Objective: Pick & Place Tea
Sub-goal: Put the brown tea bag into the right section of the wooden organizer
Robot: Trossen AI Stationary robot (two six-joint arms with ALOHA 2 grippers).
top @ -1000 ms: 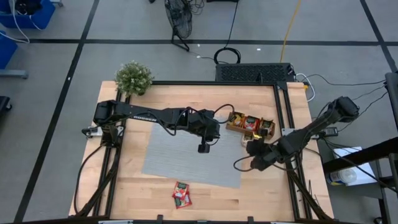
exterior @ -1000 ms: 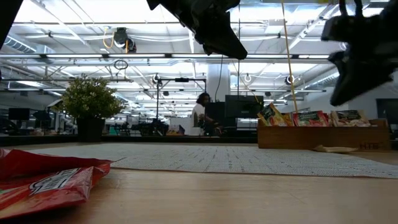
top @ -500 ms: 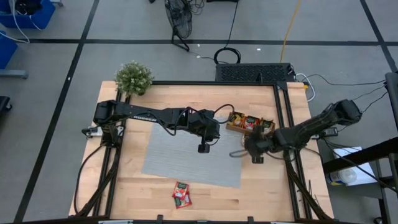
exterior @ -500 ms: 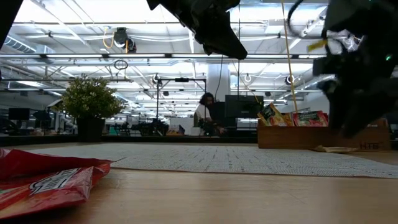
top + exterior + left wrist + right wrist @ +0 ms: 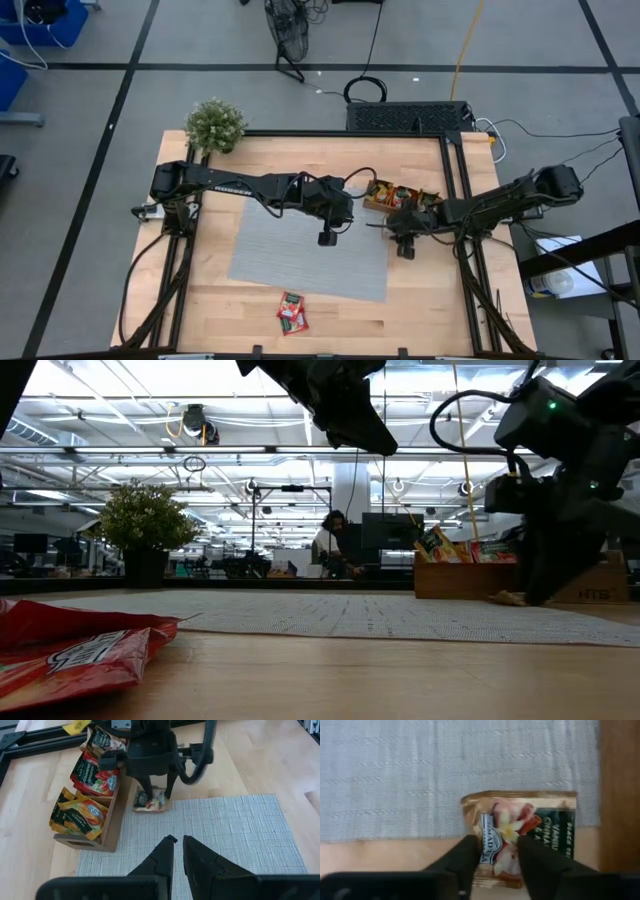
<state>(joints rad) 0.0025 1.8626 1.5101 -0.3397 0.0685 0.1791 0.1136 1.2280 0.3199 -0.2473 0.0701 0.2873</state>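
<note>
The right gripper (image 5: 405,240) had swung from centre-right down to a sachet (image 5: 150,801) at the mat's (image 5: 300,250) corner, fingers parted astride it, ungripped; pickup seemed imminent. The left gripper (image 5: 326,238), nearly closed and empty, hovered mid-frame.

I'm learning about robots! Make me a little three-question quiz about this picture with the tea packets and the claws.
1. True or false: the right claw is down over a pale tea sachet at the grey mat's edge.
2. Where are the two red sachets? A) in the wooden tray B) on the bare table near its front edge C) in the left claw
3. Fill in: the left claw hangs above the ____.

Key: 1 true; 2 B; 3 mat
</note>
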